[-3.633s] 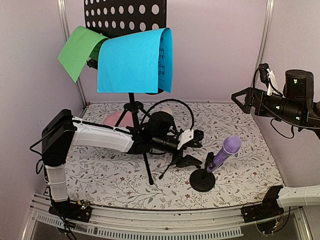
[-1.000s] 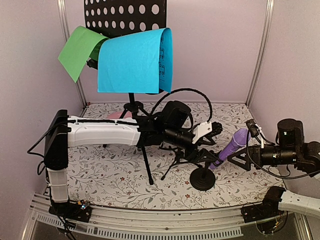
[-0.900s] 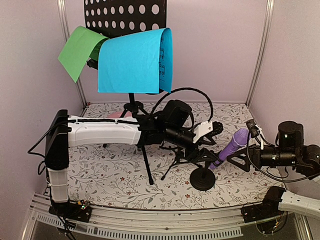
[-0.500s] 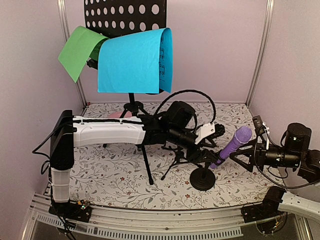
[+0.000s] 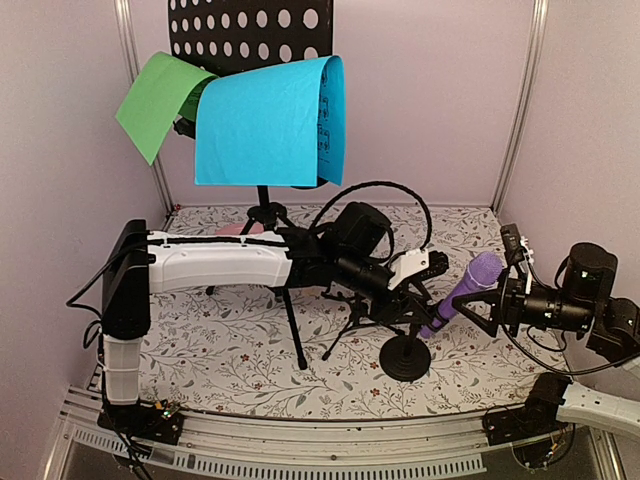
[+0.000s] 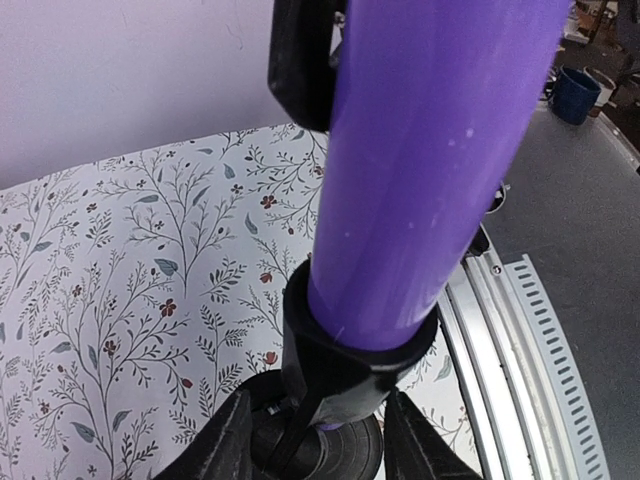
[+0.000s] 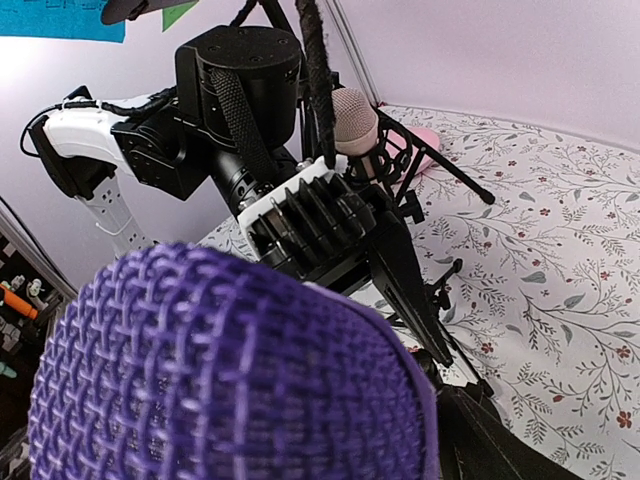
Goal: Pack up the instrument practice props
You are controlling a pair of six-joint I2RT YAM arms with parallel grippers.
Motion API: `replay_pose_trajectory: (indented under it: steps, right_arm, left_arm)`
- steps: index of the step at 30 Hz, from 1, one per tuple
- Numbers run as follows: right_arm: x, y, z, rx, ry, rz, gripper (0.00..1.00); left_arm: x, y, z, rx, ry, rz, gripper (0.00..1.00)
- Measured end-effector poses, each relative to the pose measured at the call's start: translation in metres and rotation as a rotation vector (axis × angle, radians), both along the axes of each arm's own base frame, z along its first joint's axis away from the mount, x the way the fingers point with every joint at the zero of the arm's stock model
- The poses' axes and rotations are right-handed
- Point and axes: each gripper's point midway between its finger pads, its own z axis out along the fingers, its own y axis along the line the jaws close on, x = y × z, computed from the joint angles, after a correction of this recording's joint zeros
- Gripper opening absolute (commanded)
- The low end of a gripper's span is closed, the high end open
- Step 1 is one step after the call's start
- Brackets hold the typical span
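The purple microphone (image 5: pixel 462 292) leans in the clip of a small black mic support (image 5: pixel 405 357) with a round base. My left gripper (image 5: pixel 425 300) is part open around the clip just below the microphone body (image 6: pixel 420 170); its fingers (image 6: pixel 222 442) flank the clip. My right gripper (image 5: pixel 483 303) is open around the microphone body just below the mesh head (image 7: pixel 220 370), one finger showing at the lower right. The beige microphone (image 7: pixel 355 118) stands behind my left wrist. Blue paper (image 5: pixel 268 120) and green paper (image 5: pixel 160 100) hang on the black perforated rack (image 5: pixel 250 30).
The rack's tripod legs (image 5: pixel 293 320) stand under my left arm. A pink object (image 5: pixel 235 230) lies at the back left of the floral mat. Walls enclose the cell on the left, back and right. A metal rail (image 6: pixel 540 360) runs along the near edge.
My right gripper has come down from high on the right and moved left to the microphone's body, just below the head. My left gripper reached right to the clip.
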Motion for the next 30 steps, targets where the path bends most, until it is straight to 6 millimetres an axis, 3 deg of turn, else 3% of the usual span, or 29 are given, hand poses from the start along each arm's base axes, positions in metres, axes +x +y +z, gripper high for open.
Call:
replay_pose_trajectory:
  steps: [15, 22, 26, 30]
  right_arm:
    - [0.011, 0.003, 0.0, -0.017, -0.082, -0.026, 0.62]
    - [0.022, 0.004, 0.0, -0.017, -0.148, -0.06, 0.42]
    - [0.029, 0.0, -0.002, -0.044, -0.2, -0.095, 0.26]
    - [0.028, 0.001, -0.001, -0.042, -0.205, -0.088, 0.2]
  left_arm:
    - [0.003, 0.003, -0.002, 0.017, -0.006, 0.008, 0.38]
    - [0.007, 0.004, -0.002, 0.021, -0.002, 0.022, 0.35]
    - [0.006, 0.005, -0.004, 0.028, 0.006, 0.022, 0.35]
    - [0.006, 0.006, -0.004, 0.035, 0.013, 0.025, 0.38]
